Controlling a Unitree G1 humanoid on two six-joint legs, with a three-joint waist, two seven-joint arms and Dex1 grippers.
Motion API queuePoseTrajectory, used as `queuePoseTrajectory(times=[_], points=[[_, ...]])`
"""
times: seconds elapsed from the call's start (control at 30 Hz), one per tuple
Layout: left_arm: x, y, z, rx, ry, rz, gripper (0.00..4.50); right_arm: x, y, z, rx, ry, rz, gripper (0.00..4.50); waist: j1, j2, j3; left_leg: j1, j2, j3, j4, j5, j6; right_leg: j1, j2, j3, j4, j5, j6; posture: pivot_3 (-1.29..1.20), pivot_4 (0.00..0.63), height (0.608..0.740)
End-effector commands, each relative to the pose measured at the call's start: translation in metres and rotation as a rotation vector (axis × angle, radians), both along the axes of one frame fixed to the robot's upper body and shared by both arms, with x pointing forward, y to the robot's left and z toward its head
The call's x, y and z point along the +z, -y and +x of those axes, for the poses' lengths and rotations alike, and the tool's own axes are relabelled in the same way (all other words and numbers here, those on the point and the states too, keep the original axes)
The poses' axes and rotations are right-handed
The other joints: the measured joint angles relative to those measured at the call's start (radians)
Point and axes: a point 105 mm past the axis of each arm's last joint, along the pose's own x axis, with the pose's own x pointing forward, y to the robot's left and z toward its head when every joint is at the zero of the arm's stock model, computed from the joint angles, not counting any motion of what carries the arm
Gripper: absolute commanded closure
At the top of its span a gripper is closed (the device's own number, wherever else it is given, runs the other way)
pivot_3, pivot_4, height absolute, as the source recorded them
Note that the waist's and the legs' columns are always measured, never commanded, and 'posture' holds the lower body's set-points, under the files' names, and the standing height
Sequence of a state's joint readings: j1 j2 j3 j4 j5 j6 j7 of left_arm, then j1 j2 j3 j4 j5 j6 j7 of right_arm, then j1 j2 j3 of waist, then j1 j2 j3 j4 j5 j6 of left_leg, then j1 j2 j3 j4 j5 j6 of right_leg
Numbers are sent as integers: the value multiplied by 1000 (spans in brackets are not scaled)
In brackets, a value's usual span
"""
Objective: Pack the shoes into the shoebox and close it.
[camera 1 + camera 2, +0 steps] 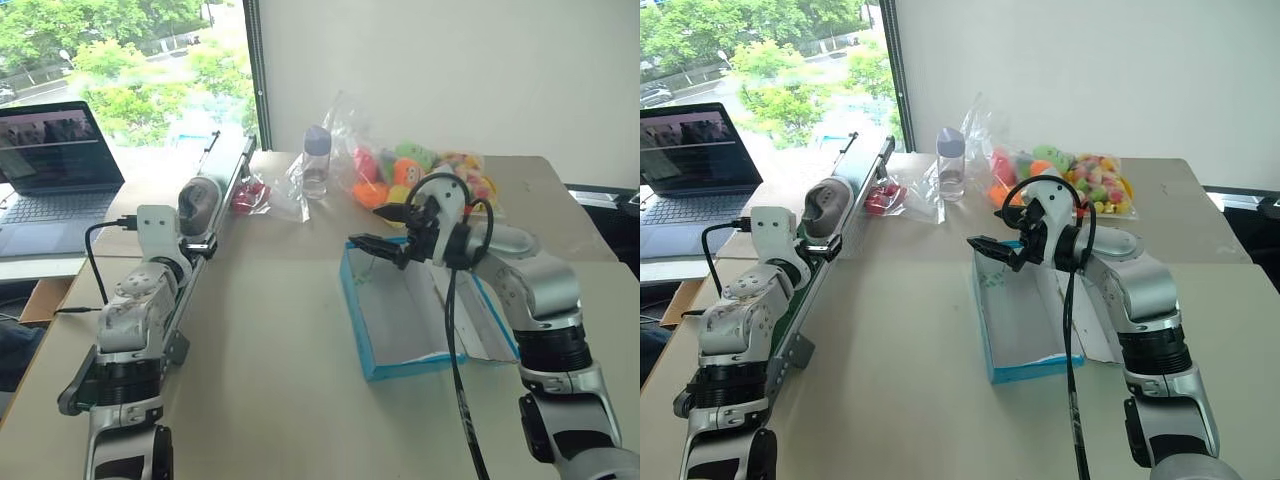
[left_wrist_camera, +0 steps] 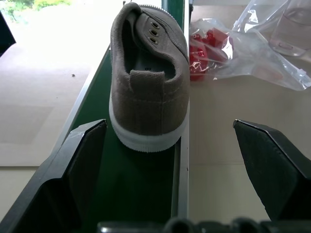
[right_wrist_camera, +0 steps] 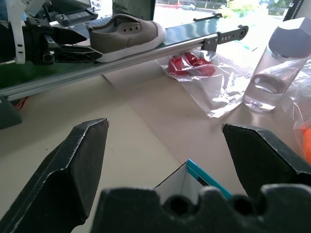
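Beige tabletop [image 1: 280,330] by a bright window, and we're early: the shoebox [image 1: 400,320] is open and looks empty. Left gripper [image 2: 175,141] has its jaws spread wide, and just ahead of them is the heel of the shoe [image 2: 146,82], upright on the green conveyor [image 2: 131,189], toe pointing away. For a clean pick, I'd drive straight in until both fingers flank the heel, keeping level so the conveyor's side rail isn't clipped, then close. Right gripper [image 1: 985,247] also gapes wide, holding nothing, poised above the box's far end. Beyond it sit a clear bottle [image 1: 316,160] and bagged toys [image 1: 420,170].
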State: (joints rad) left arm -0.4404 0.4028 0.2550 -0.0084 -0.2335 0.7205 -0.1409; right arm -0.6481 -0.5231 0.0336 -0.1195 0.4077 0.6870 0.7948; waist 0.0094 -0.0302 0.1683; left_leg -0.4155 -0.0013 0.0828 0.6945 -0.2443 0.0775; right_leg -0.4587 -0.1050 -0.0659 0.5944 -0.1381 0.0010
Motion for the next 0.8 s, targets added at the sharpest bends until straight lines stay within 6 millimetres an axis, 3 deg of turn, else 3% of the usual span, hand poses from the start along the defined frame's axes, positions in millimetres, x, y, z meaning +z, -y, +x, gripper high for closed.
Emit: queuePoseTrajectory(times=[0.03,0.17,0.2,0.3,0.4,0.47,0.6,0.67,0.8], points=[[-1,-4,0,29,-29,-4,16,13,2,-4,-1,49,3,0,1,0,0,0,0,0,0,0,0,0,0,0,0,0,0,0,150,740],[-8,-17,-3,120,-65,-77,16,12,5,-3,-11,53,-6,0,3,0,0,1,0,0,0,0,-1,1,-1,0,0,0,0,0,150,740],[-10,-17,-3,118,-79,-80,553,12,6,-3,-14,54,-8,0,3,0,0,1,0,0,0,0,-1,1,-1,0,0,0,0,0,150,740],[-11,-16,-3,112,-87,-81,1483,11,7,-1,-20,57,-16,0,5,0,0,1,0,0,0,0,0,0,0,0,0,0,0,0,150,740],[-8,-10,-3,90,-71,-104,1937,11,7,-1,-22,61,-20,0,5,0,0,1,0,0,0,0,-1,1,-1,0,1,0,0,0,150,740],[4,-1,0,49,-25,-115,1987,12,7,0,-22,63,-20,0,6,0,0,2,0,0,0,0,-2,1,-2,0,1,0,0,0,150,740],[58,26,5,-74,197,-33,2012,16,7,1,-23,56,21,0,10,-1,0,0,0,0,0,-2,-5,1,-2,-1,0,0,0,0,150,740],[79,47,4,-173,282,-2,2012,23,6,3,-28,32,100,0,11,-2,1,-1,-1,0,0,-2,-4,0,-1,-1,0,0,0,0,150,740],[100,93,-4,-364,370,5,2012,47,8,13,-66,-79,351,0,5,-2,1,-2,-1,0,0,-2,-3,0,-2,0,-1,1,-1,0,150,740]])
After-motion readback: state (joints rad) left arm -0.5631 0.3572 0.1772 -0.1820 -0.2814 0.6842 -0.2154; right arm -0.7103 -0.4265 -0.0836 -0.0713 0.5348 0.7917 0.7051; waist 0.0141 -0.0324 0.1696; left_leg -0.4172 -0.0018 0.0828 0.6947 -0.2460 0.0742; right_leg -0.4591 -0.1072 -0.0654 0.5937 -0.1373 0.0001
